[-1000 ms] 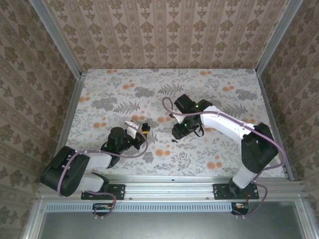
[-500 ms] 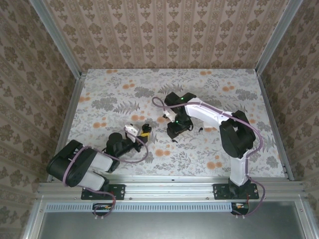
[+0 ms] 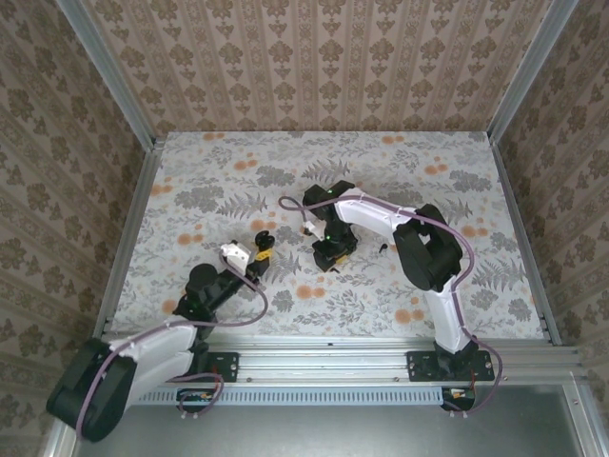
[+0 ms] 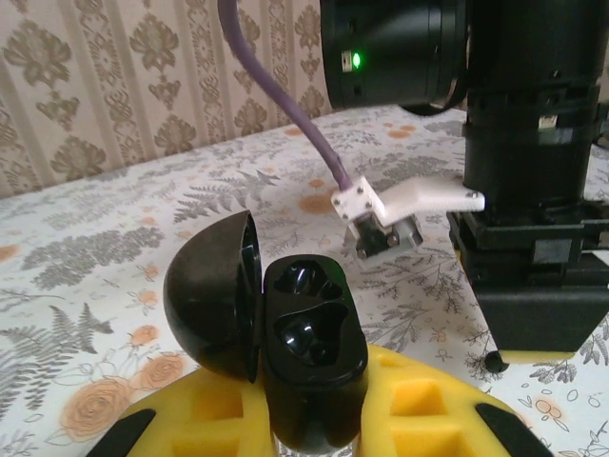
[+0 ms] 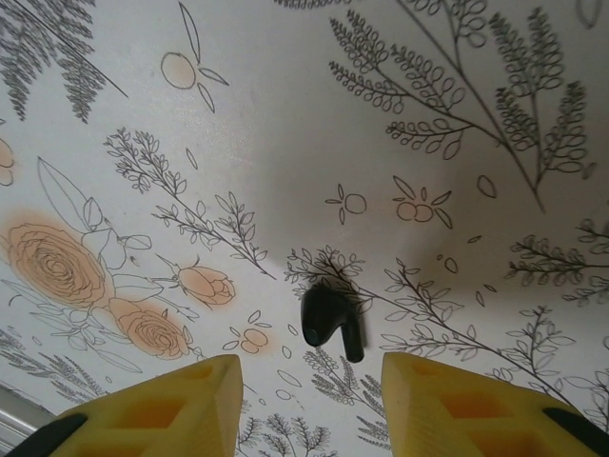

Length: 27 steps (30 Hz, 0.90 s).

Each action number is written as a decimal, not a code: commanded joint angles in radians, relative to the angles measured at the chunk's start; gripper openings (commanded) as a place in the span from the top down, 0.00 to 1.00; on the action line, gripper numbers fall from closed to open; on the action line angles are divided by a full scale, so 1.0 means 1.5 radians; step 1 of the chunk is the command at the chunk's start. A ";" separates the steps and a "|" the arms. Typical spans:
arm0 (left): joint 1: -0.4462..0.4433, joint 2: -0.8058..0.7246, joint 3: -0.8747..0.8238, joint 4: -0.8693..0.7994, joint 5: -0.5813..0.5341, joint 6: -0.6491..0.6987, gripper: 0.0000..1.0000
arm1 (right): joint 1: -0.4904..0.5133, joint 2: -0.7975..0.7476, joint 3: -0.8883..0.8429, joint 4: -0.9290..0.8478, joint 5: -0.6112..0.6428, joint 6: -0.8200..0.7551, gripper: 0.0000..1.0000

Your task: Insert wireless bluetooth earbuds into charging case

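Near the middle of the flower-patterned table (image 3: 428,152), a little toward its left, the left end effector (image 3: 259,251) is clamped on the charging case (image 3: 262,237), its yellow pads (image 4: 195,427) pressing the case from both sides. From the left wrist camera the charging case (image 4: 309,357) looks glossy black rather than white. It stands upright with its lid (image 4: 214,307) swung open to the left, and the two moulded sockets inside are both bare. Just to its right, the right arm reaches down so that the right end effector (image 3: 329,255) hangs close over the table with its fingers pointing downward. From the right wrist camera that right end effector (image 5: 309,405) is spread wide, its two yellow fingers (image 5: 157,407) well apart and holding nothing. One small black earbud (image 5: 332,320) lies on the cloth in line with the gap between them, just beyond the tips, touching neither finger, its stem angled toward the lower right. I cannot tell where the other earbud is from here.
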 commanded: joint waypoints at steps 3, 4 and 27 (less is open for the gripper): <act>-0.002 -0.101 -0.010 -0.158 -0.019 0.046 0.96 | 0.010 0.022 0.013 -0.021 0.031 -0.005 0.57; 0.000 -0.117 -0.010 -0.174 -0.018 0.050 0.96 | 0.011 0.024 0.012 -0.019 0.034 -0.005 0.58; 0.003 -0.170 -0.011 -0.225 -0.024 0.044 0.96 | 0.017 0.039 -0.023 0.059 0.065 0.011 0.72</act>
